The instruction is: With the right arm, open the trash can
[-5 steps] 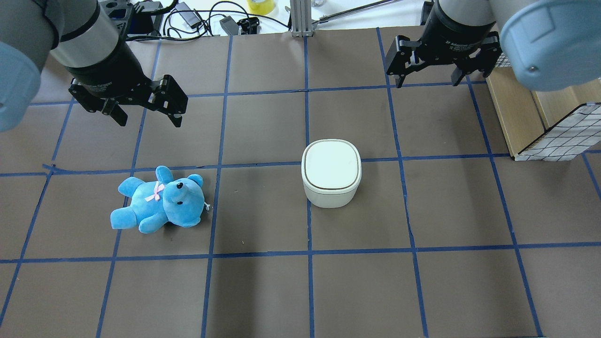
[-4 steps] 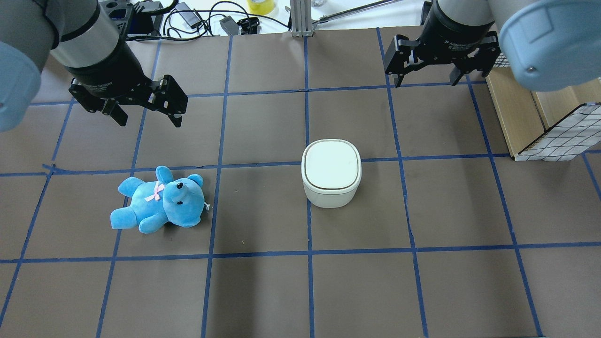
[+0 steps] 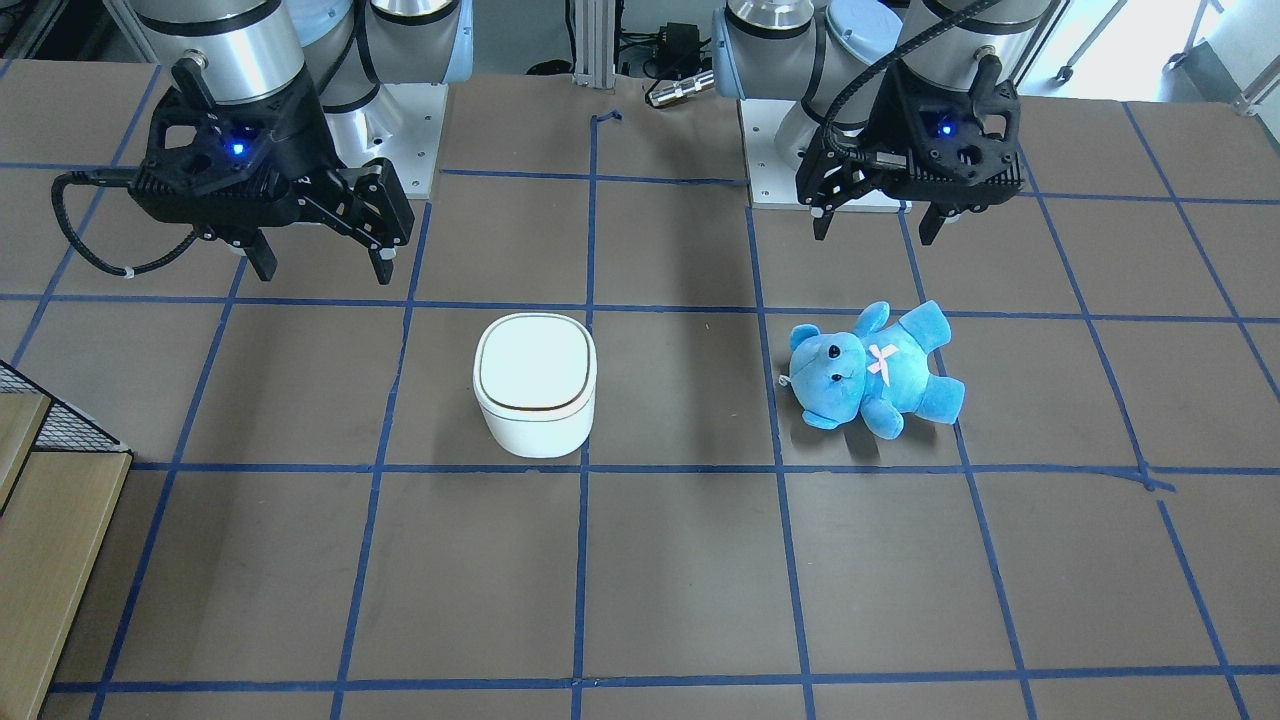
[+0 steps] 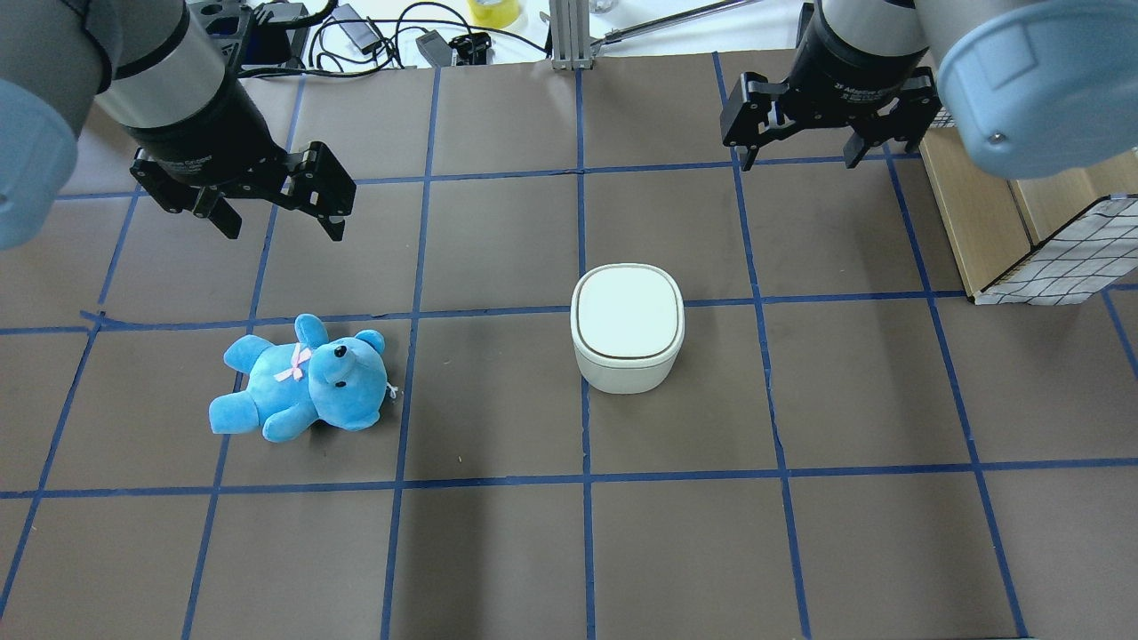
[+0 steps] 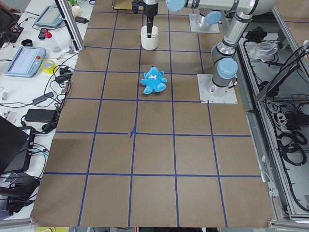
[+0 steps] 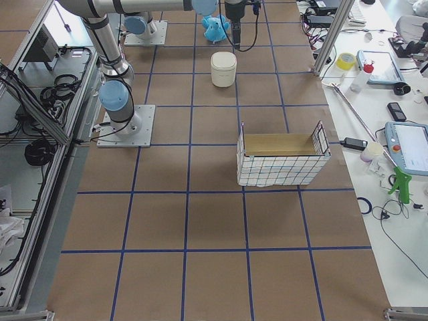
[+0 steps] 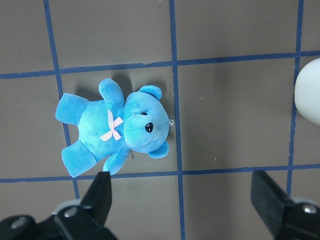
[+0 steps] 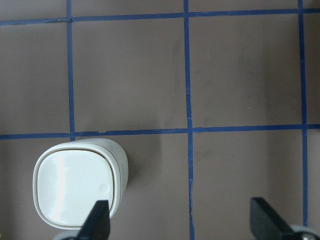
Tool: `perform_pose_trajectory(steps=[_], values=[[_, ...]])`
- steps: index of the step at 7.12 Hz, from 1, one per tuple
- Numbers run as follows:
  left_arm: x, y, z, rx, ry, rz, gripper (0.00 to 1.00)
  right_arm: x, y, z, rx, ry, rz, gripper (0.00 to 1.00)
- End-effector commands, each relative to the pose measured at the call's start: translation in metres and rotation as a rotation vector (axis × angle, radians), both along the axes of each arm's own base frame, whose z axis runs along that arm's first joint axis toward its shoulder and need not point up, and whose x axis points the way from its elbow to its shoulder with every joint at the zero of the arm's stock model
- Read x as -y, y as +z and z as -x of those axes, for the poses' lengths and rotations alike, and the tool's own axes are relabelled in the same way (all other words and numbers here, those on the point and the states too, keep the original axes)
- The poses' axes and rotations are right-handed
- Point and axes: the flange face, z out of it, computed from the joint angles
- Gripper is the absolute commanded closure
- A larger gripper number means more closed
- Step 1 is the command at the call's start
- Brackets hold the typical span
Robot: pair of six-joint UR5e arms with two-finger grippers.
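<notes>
The white trash can [image 4: 628, 329] stands near the table's middle with its lid shut; it also shows in the front view [image 3: 535, 385] and the right wrist view [image 8: 80, 190]. My right gripper [image 4: 797, 163] is open and empty. It hangs above the table, beyond and to the right of the can in the overhead view, apart from it; it also shows in the front view [image 3: 325, 272]. My left gripper [image 4: 284, 233] is open and empty above the table, beyond the blue teddy bear [image 4: 298, 378].
A wire basket lined with cardboard [image 4: 1058, 258] stands at the table's right edge, close to my right arm. Cables and a yellow tape roll [image 4: 493, 11] lie past the far edge. Blue tape lines grid the brown table.
My right gripper has drifted slightly left in the overhead view, still open. The left arm, can and teddy have not moved.
</notes>
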Motion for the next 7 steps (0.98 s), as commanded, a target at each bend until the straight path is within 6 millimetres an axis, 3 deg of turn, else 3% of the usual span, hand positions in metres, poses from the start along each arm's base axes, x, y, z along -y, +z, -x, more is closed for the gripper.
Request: perform_pose_trajectory(steps=[1,3,5,6,7], values=[[0.0000,0.0000,0.0000,0.000,0.000,0.000,0.00,-0.0006,0.0017,-0.0033,0.027,0.004,0.001,0.00],[0.0000,0.0000,0.0000,0.000,0.000,0.000,0.00,0.0005,0.0050,-0.0050,0.045,0.000,0.007,0.01],[0.0000,0.0000,0.0000,0.000,0.000,0.000,0.00,0.0002,0.0041,-0.0038,0.040,-0.004,0.000,0.14],[0.0000,0.0000,0.0000,0.000,0.000,0.000,0.00,-0.0003,0.0034,-0.0040,0.043,-0.003,-0.006,0.52],[0.0000,0.0000,0.0000,0.000,0.000,0.000,0.00,-0.0024,-0.0007,-0.0047,0.041,-0.001,-0.027,0.85]])
